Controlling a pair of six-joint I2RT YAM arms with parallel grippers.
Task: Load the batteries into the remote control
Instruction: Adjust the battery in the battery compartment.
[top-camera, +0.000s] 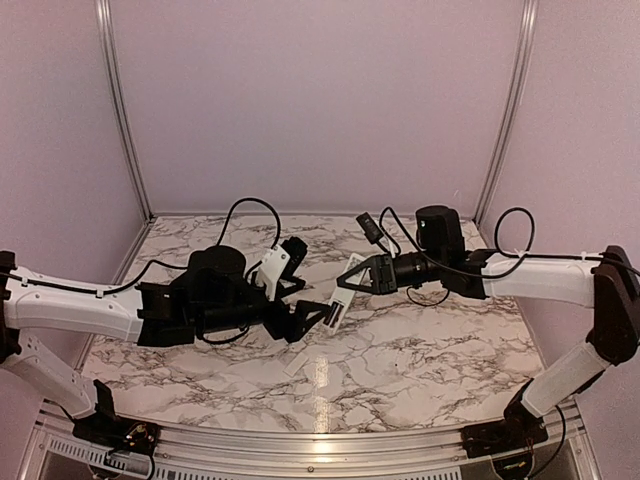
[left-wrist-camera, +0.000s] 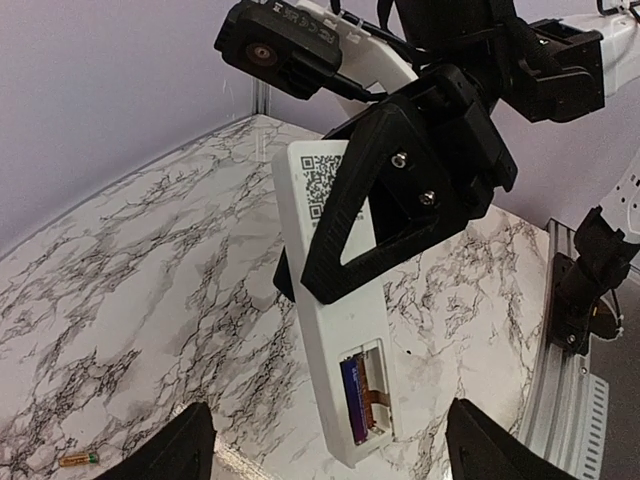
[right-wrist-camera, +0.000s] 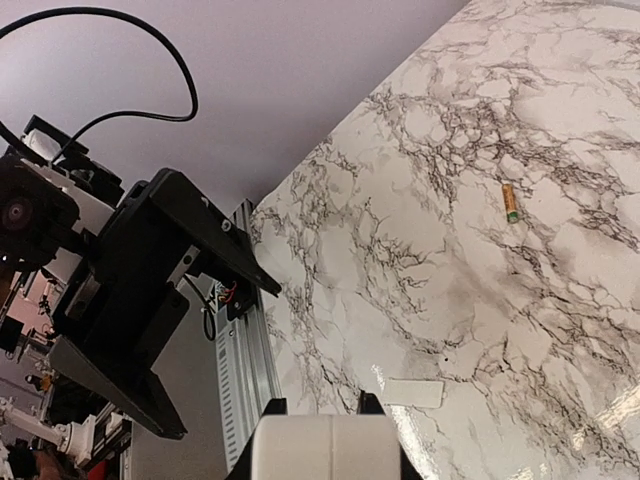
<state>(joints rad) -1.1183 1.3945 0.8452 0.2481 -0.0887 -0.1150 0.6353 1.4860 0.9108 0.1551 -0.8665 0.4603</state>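
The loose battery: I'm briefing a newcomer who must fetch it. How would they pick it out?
Start at the marbled tabletop. The loose battery lies alone on bare marble, well apart from the flat white cover plate. It is the only small gold cylinder with a green end; the other battery, dark, sits inside the remote control.

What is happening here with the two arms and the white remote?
The right gripper holds the remote control off the table, back side showing, its cover off. One battery sits in the open compartment. The left gripper is open just in front of it, holding nothing. A second battery and the cover plate lie on the marble table.
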